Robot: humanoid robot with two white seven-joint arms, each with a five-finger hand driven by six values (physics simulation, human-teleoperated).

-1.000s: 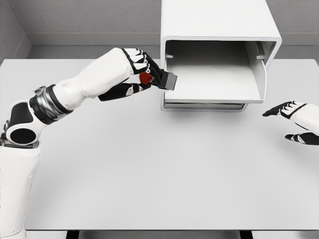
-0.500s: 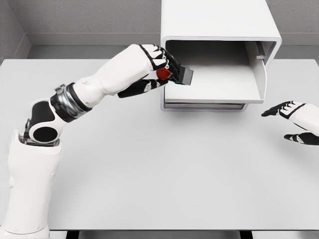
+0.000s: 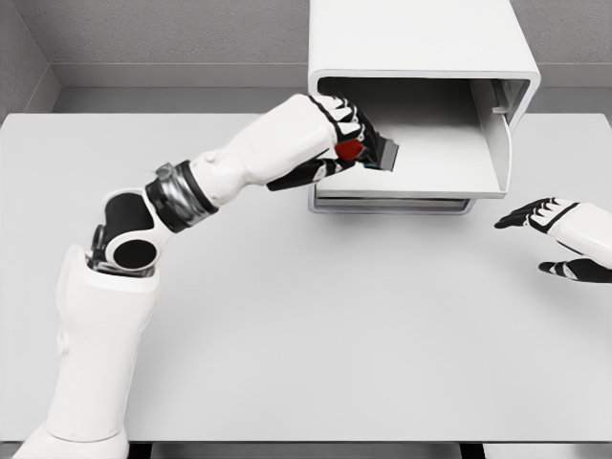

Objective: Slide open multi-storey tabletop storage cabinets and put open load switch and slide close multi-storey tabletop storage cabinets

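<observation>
One storage cabinet (image 3: 421, 57) stands at the upper centre-right of the frame, at the far side of the white table (image 3: 287, 325). It is a white box with rounded corners. Its upper drawer (image 3: 430, 163) is slid out toward the camera, showing a flat white tray floor; the raised side wall of the drawer stands at the right. Below it, the edge of a lower drawer (image 3: 392, 204) is visible, pushed in.

The left arm enters from the lower left and reaches diagonally to the upper centre. The left hand (image 3: 339, 143) is closed around the load switch (image 3: 378, 153), a small dark grey block with a red part showing between the fingers. Hand and switch sit over the left front corner of the open drawer, with the switch inside the drawer's outline and just above its floor; whether it touches the floor cannot be determined. The hand covers most of the switch and hides the drawer's left wall.

The right hand (image 3: 559, 239) shows at the right edge, mid-height, well apart from the cabinet. Its fingers are spread loosely and hold nothing. It lies low over the table surface.

Count: one cabinet, two drawers visible, one load switch, two hands. A grey wall (image 3: 172, 33) runs behind the table along the top of the frame.
</observation>
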